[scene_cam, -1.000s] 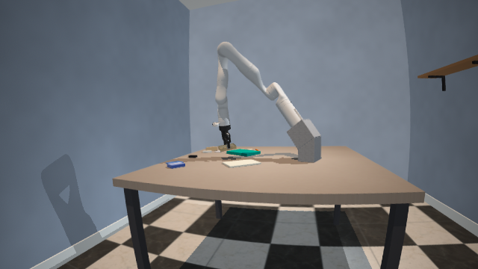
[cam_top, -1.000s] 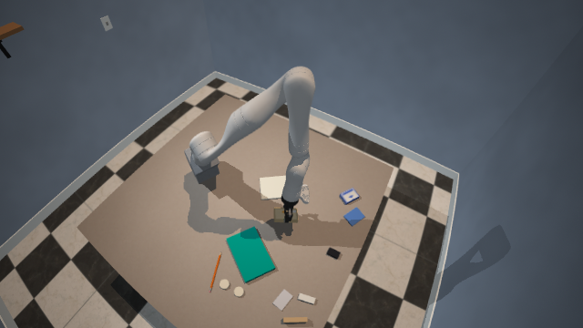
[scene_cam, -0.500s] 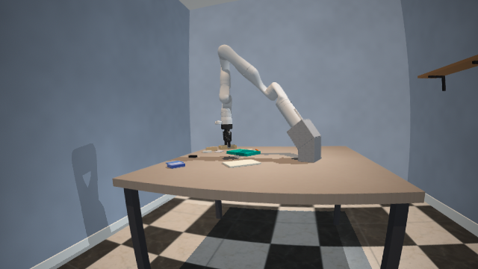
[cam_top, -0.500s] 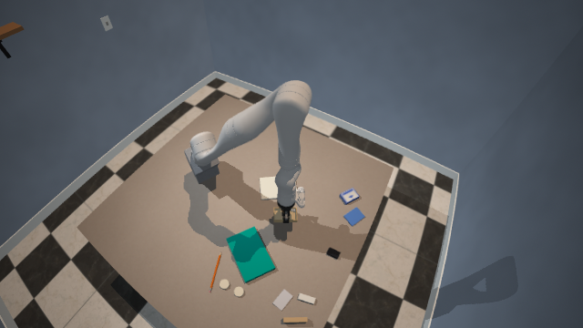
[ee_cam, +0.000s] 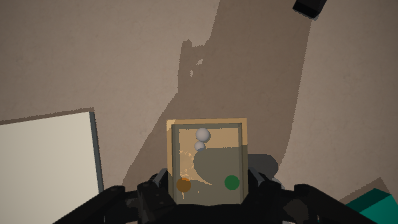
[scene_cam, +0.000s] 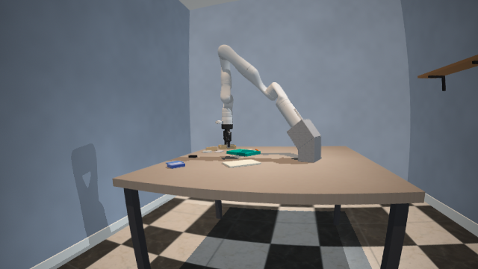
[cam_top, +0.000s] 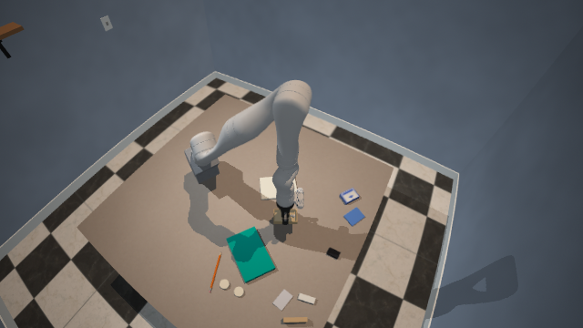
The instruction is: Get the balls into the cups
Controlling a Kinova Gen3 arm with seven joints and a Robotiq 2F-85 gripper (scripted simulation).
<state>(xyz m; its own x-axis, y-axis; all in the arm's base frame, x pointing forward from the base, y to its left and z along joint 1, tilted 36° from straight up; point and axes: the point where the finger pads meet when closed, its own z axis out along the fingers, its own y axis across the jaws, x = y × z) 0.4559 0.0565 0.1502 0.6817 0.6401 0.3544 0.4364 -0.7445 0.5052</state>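
My gripper (ee_cam: 207, 178) (cam_top: 285, 220) (scene_cam: 227, 143) is shut on the near end of the covered wooden puzzle (ee_cam: 207, 123) (cam_top: 293, 218) (scene_cam: 232, 146), low over the table. In the wrist view the large grey ball and the small grey ball lie together at the puzzle's far end, touching. The orange cup (ee_cam: 184, 185) and the green cup (ee_cam: 231, 182) are at the near end between my fingers, both without a ball. I cannot tell whether the puzzle touches the table.
A white pad (ee_cam: 45, 165) (cam_top: 266, 187) (scene_cam: 241, 163) lies beside the puzzle, and a teal book (cam_top: 250, 255) (scene_cam: 243, 152) (ee_cam: 375, 207) on the other side. Also present: a small black block (ee_cam: 310, 6) (cam_top: 333, 252), two blue items (cam_top: 349, 196) (cam_top: 353, 216), a pencil (cam_top: 215, 272), discs (cam_top: 224, 284).
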